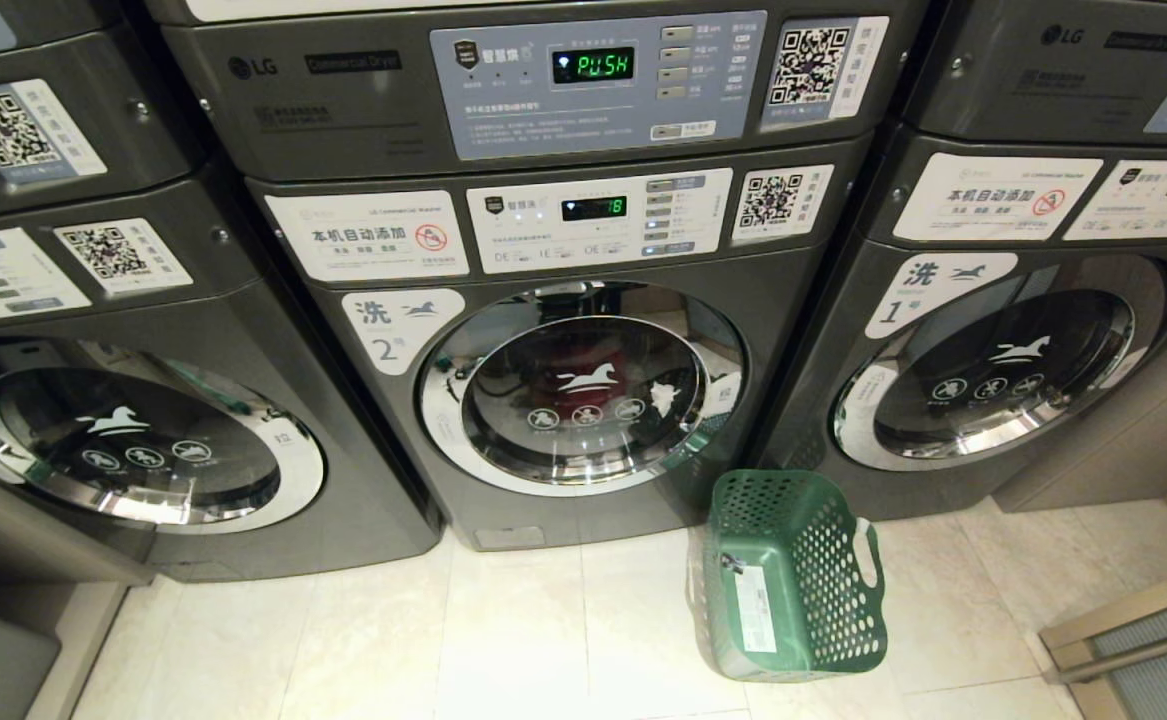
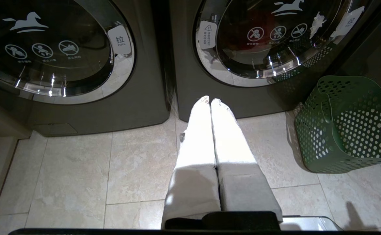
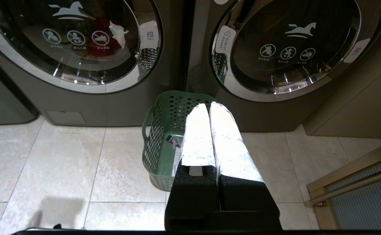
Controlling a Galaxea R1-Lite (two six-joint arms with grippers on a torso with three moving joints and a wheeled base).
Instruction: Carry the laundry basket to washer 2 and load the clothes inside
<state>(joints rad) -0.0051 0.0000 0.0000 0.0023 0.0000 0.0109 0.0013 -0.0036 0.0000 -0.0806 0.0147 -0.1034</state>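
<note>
Laundry basket (image 1: 793, 580) upright beside washer 2 (image 1: 583, 390), door shut, maybe clothes inside; both grippers (image 2: 210, 101) (image 3: 210, 106) closed, empty

Laundry basket (image 1: 793, 575): dark green w/ round perforations, white sticker on base. Washer 2 (image 1: 563, 400): dark grey, chrome door rim, white horse logo; red garment (image 1: 608, 375) behind glass. Floor tiles (image 1: 503, 640) beige, mottled.

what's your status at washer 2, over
Left gripper and right gripper shut, empty. Laundry basket upright on floor, emptied. Washer 2 door closed, red clothes inside. Nothing blocking.
</note>
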